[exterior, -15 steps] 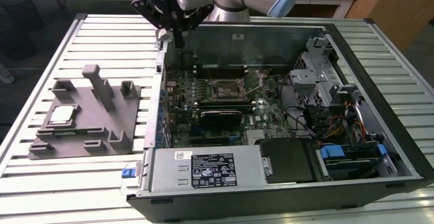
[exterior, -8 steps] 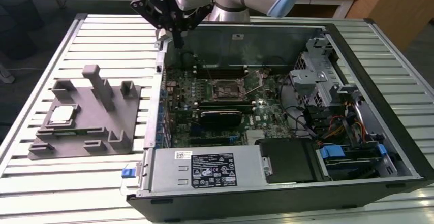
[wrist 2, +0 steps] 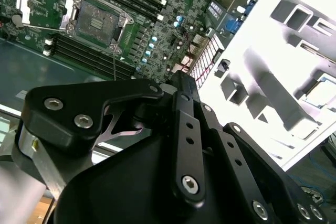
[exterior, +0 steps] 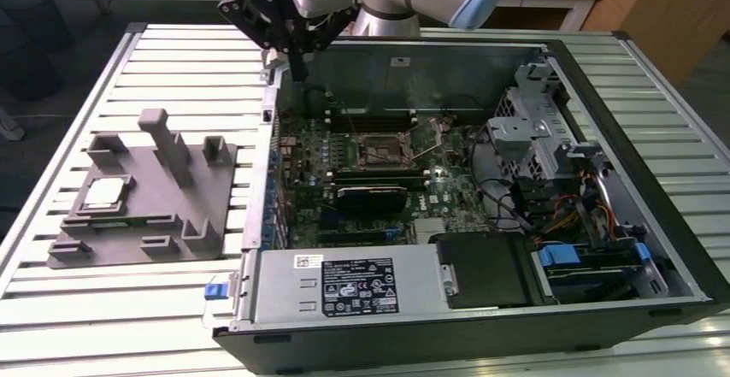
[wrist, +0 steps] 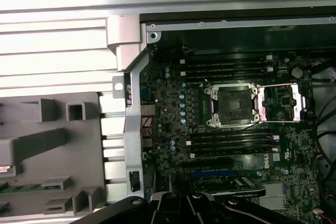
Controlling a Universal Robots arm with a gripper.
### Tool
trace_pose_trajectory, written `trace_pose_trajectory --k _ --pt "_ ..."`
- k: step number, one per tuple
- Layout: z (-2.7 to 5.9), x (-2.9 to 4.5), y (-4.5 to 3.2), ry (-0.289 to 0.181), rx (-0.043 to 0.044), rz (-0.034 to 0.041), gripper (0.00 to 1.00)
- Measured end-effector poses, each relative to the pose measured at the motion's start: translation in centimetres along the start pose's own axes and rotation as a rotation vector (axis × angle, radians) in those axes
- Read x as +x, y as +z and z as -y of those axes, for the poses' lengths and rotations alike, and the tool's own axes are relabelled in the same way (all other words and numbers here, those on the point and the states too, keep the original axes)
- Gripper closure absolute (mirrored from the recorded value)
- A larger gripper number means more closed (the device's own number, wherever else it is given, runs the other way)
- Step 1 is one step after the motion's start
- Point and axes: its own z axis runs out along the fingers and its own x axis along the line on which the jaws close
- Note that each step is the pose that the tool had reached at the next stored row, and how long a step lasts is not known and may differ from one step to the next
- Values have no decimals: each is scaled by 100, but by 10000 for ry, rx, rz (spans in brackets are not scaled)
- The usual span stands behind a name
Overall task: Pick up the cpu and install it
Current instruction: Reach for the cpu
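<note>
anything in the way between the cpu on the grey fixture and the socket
Yes. The fixture's upright posts and the computer case's side wall stand between the cpu and the socket. The socket itself lies open, nothing in it.

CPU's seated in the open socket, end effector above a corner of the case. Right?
Not quite. The socket is open but empty, as the first wrist view shows. The cpu lies on the grey fixture at the exterior view's left. The end effector is above a corner of the case, as you said.
</note>
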Motion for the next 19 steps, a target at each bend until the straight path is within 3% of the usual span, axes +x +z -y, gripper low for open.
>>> trace_pose_trajectory --k 19 --pt "3 42 5 0 0 0 89"
